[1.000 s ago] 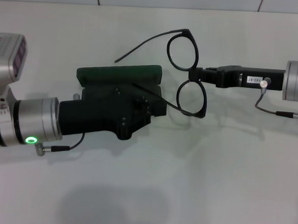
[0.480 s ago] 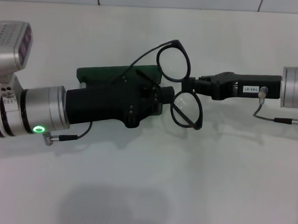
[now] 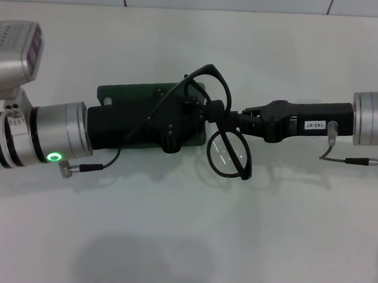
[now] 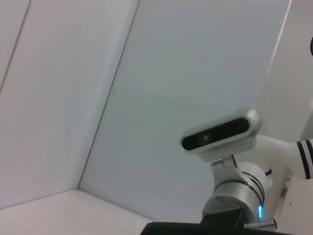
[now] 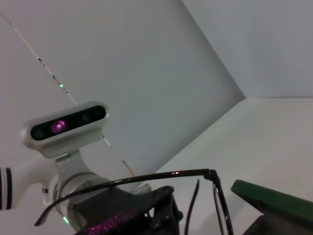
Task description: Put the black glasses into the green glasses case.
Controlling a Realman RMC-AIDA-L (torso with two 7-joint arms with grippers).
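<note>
Desk (image 3: pixel 171 242): white, carries the case. Two arms, one from each side, meet at centre.

Left gripper (image 3: pixel 177 125): lies over the green glasses case (image 3: pixel 128 91), covering most of it; only the case's far edge, right end and part of its near edge show in the head view. Its fingers are clenched; whether the case lid is open cannot be told.

Right gripper (image 3: pixel 231 117): fingers clenched on the black glasses (image 3: pixel 227 140) at the bridge. Glasses held in the air at the case's right end, one lens hanging below the gripper, the other above, temple arms reaching over the left gripper toward the case.

Judgement: insertion step, not yet done. To do it well, the temples likely need folding or guiding clear of the left gripper, frame levelled, then lowered slowly into the lining before letting go.

Count: one pair of glasses, one case, two grippers.
</note>
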